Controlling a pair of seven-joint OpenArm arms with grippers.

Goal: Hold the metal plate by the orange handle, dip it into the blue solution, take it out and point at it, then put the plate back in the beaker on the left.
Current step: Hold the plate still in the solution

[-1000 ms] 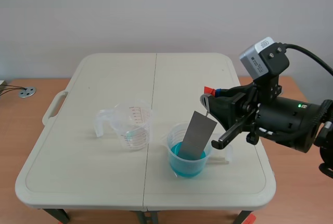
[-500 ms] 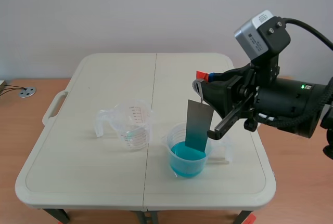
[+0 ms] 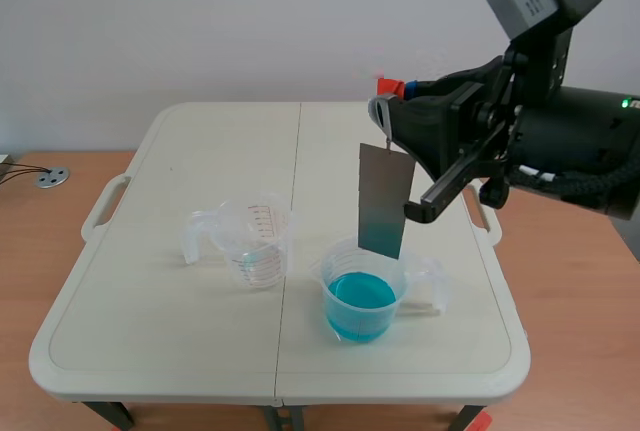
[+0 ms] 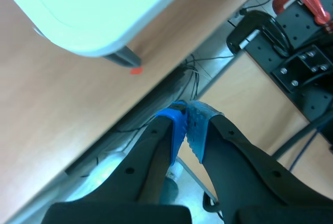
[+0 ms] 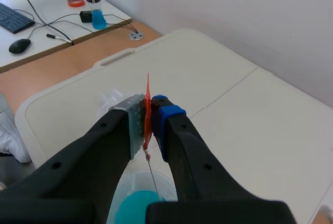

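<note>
While my right arm climbs, the metal plate (image 3: 385,201) comes up with it. A second ago its lower end sat tilted in the blue solution (image 3: 361,294); half a second ago it stood straighter but still reached into the beaker (image 3: 364,323). Now it hangs nearly upright with its bottom edge level with the rim or just above it, and clear of the liquid as far as I can judge. The right gripper (image 5: 148,120) pinches the orange handle (image 5: 147,104) between its pads, and the plate dangles below on a thin wire.

I read this as the dip done and the take-out close to finished. The pointing step comes next. For that I need my left gripper (image 4: 186,125), which has its pads pressed together on nothing and hangs beside the table (image 3: 200,151), a little above the level of its top. The empty beaker on the left (image 3: 258,243) stands apart from the blue one, with no plate in it yet. Drips and a swinging plate are my worries while I carry it over.
</note>
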